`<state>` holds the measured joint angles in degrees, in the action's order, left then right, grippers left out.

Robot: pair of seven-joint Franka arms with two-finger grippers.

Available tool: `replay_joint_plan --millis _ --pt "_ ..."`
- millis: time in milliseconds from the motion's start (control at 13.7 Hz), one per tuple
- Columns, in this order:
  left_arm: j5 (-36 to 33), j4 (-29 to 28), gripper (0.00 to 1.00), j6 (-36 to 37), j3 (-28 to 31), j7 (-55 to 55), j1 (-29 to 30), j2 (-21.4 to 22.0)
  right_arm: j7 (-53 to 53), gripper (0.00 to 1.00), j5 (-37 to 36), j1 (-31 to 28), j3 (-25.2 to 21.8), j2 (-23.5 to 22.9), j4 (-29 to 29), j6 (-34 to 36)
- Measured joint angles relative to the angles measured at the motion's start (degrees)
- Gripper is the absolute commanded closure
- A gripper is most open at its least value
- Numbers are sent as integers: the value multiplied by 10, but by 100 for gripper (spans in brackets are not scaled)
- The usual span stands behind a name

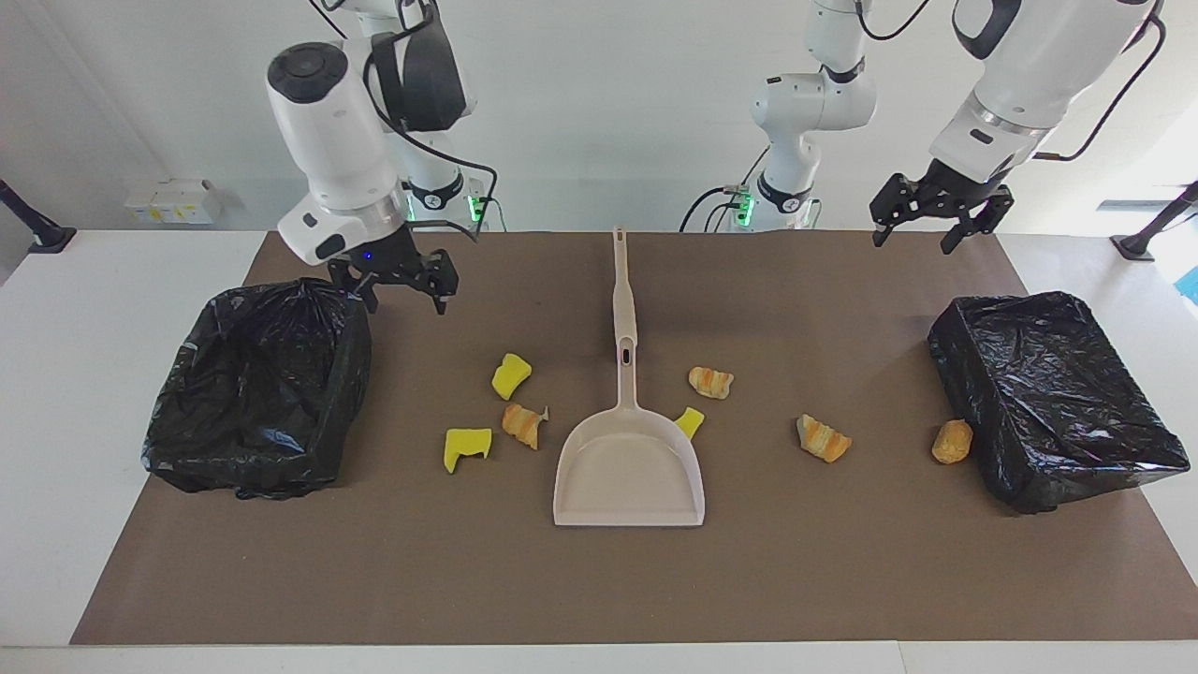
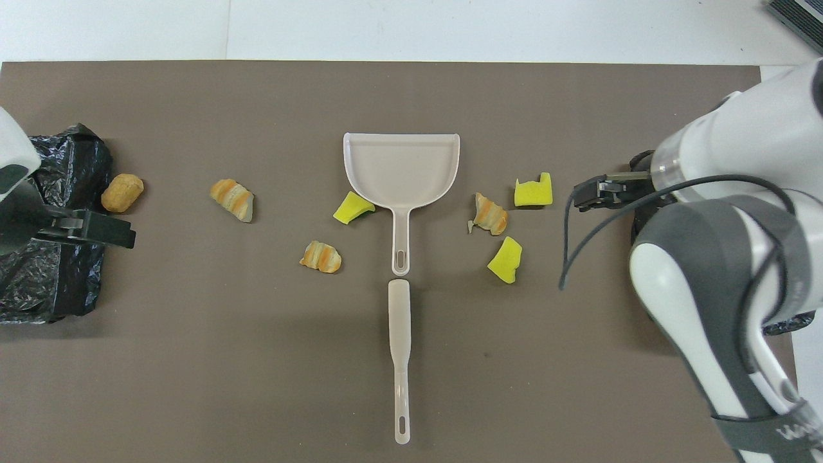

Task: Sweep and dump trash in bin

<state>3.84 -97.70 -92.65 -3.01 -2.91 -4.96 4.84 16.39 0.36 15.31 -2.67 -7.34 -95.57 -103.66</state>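
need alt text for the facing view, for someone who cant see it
A beige dustpan lies mid-mat with a brush in line with its handle, seven trash chunks scattered around it. A black-lined bin sits at each end of the mat. Both grippers, right and left, hang open, holding nothing.

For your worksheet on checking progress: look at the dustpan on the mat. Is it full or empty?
Empty. The dustpan shows a bare tray in both views; all seven trash pieces lie on the mat around it.
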Motion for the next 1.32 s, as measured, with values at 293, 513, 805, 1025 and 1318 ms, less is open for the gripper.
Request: replay_joint_plan --millis 293,513,805,1025,1318 --pt "1 -121 0 -123 -4 11 -71 32 118 0 23 69 2 -74 57 -11" --pt "2 -229 0 -222 -5 65 -130 69 158 0 36 114 4 -132 99 -28" --pt "2 -322 0 -303 -6 138 -201 90 167 0 37 144 9 -181 113 -61" --pt "2 -390 0 -343 -25 185 -228 126 167 0 38 160 16 -208 122 -81" --pt "2 -463 0 -442 -118 304 -240 139 167 0 38 181 17 -226 125 -90"
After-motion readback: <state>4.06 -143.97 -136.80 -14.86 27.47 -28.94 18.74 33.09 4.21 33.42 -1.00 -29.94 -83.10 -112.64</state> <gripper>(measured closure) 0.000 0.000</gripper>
